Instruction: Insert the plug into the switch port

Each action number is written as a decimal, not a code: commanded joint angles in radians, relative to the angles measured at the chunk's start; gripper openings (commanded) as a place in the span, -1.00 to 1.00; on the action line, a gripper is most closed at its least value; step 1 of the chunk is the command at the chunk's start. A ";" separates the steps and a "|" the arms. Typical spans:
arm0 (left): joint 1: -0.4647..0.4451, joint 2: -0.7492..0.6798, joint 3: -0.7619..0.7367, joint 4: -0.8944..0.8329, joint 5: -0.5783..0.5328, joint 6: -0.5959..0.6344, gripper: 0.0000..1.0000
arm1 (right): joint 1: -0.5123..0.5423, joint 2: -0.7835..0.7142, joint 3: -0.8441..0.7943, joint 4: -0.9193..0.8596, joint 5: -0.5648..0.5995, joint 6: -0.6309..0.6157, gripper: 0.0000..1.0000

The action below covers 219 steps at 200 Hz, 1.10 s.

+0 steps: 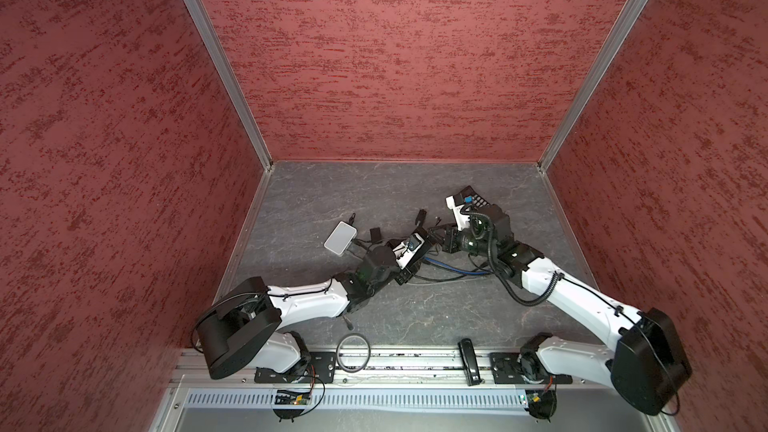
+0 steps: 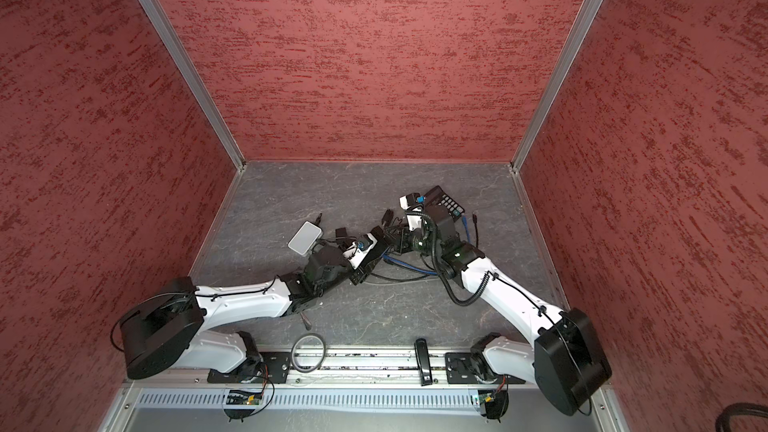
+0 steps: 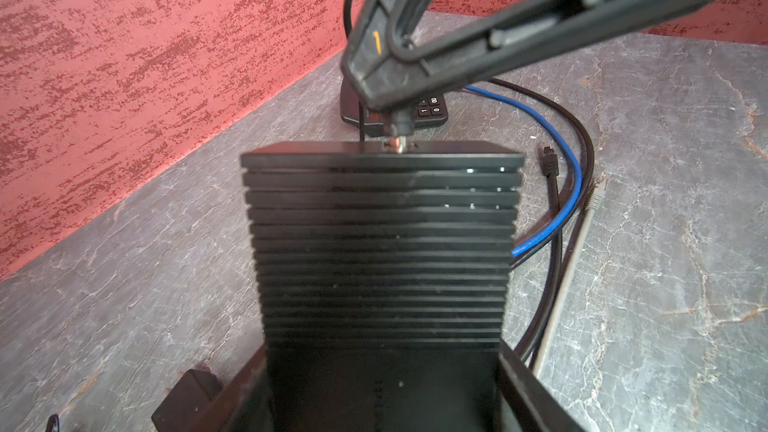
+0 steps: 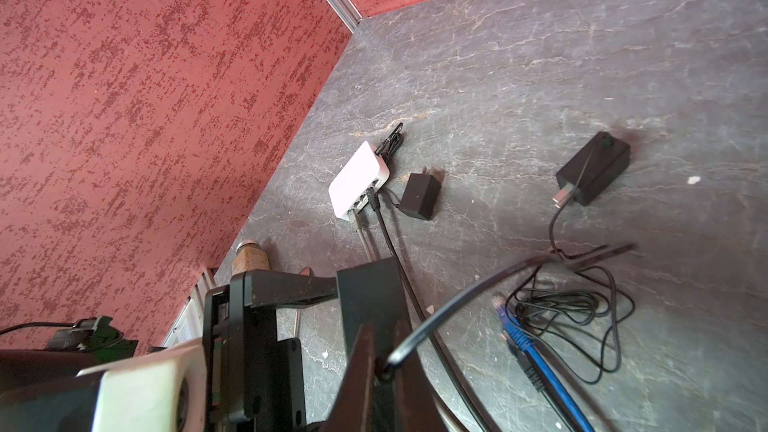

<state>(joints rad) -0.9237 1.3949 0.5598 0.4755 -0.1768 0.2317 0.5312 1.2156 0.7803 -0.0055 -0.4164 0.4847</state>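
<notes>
A black finned switch (image 3: 380, 251) sits between the fingers of my left gripper (image 3: 382, 371), which is shut on its sides and holds it off the table. My right gripper (image 4: 384, 351) is shut on a black barrel plug (image 3: 399, 122) with a thin black cable (image 4: 457, 305). The plug's metal tip (image 3: 397, 145) meets the switch's far end face; how deep it sits I cannot tell. In both top views the left gripper (image 1: 428, 239) and right gripper (image 1: 444, 238) meet at mid table.
A small white box (image 4: 359, 178) with cables plugged in lies near the left wall. Two black adapters (image 4: 417, 195) (image 4: 594, 168), a calculator (image 3: 432, 108) and blue (image 3: 569, 168), black (image 3: 548, 160) and grey (image 3: 594, 197) network cables lie around.
</notes>
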 commanded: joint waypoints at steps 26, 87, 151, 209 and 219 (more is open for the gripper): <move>0.001 0.000 0.005 0.325 0.045 0.017 -1.00 | -0.006 0.011 -0.006 -0.036 -0.031 -0.006 -1.00; 0.012 -0.014 0.066 0.370 0.100 0.046 -1.00 | 0.012 0.016 -0.019 -0.071 -0.045 -0.037 -1.00; 0.026 -0.014 0.089 0.463 0.115 0.024 -1.00 | 0.032 0.012 -0.042 -0.034 -0.033 -0.001 -1.00; 0.033 -0.017 0.153 0.441 0.167 0.034 -1.00 | 0.068 0.022 -0.040 -0.069 -0.001 -0.037 -1.00; 0.033 -0.018 0.162 0.436 0.174 0.042 -1.00 | 0.074 0.025 -0.038 -0.079 0.002 -0.043 -1.00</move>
<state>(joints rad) -0.8749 1.4178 0.5930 0.5980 -0.1108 0.2588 0.5465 1.1931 0.7795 0.0917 -0.3702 0.4553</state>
